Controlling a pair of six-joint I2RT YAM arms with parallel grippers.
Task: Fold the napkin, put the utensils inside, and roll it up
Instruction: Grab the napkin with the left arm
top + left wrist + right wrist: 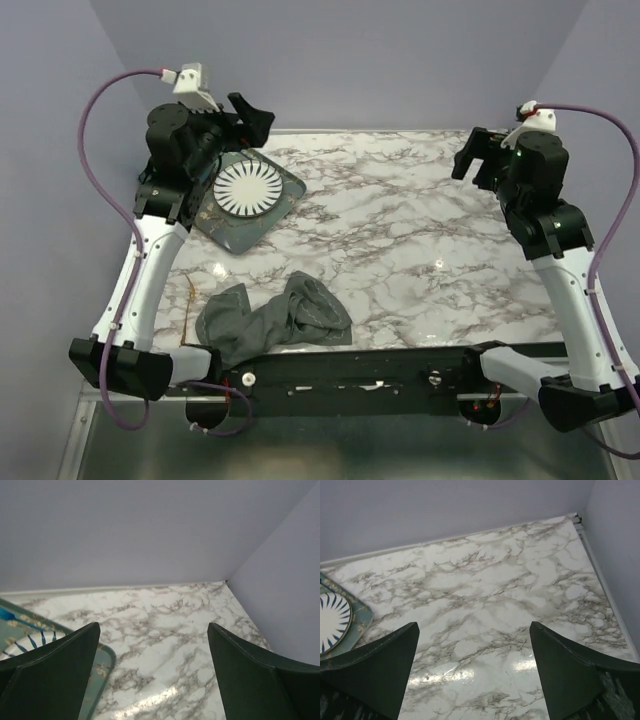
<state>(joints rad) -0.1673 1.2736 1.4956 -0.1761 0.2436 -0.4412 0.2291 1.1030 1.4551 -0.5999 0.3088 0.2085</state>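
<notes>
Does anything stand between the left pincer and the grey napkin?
Only the white ribbed plate on the teal plate, lying flat below the raised left pincer; past them, bare marble reaches the crumpled napkin.

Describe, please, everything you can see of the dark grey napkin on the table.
The napkin is a plain dark grey soft cloth, crumpled into a loose wrinkled heap, bunched at its right end. It lies on the marble table near the front edge, left of centre, its near side reaching the black base bar. The thin brown utensils lie just left of it; whether they touch is unclear. The left claw and right claw are open and well away from it.
</notes>
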